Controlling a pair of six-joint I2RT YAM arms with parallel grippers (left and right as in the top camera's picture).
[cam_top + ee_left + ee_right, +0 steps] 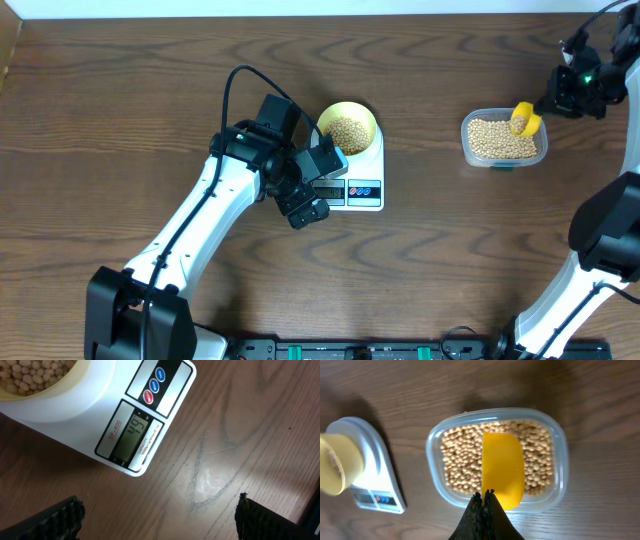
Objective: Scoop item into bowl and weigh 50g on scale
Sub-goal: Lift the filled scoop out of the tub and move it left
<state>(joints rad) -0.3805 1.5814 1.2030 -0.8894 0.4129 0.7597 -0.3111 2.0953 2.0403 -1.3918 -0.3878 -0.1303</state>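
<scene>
The pale-yellow bowl (347, 128) stands on the white scale (365, 188), filled with tan beans (347, 134). My left gripper (318, 187) hovers over the scale's front edge, open with nothing between its fingers. In the left wrist view the scale (100, 420) shows its lit display with digits that look like 49, the bowl (75, 385) sits at top left, and the gripper (159, 510) spans bare wood. My right gripper (484, 494) is shut on the yellow scoop (502, 467), which hangs over the beans (460, 460) in the clear tub (560, 460).
The clear tub (466, 140) of beans sits at the right with the scoop (524, 119) and right gripper (552, 102) over its far right corner. The scale (375, 475) and bowl (337, 465) show at the left of the right wrist view. Bare wooden table lies between scale and tub.
</scene>
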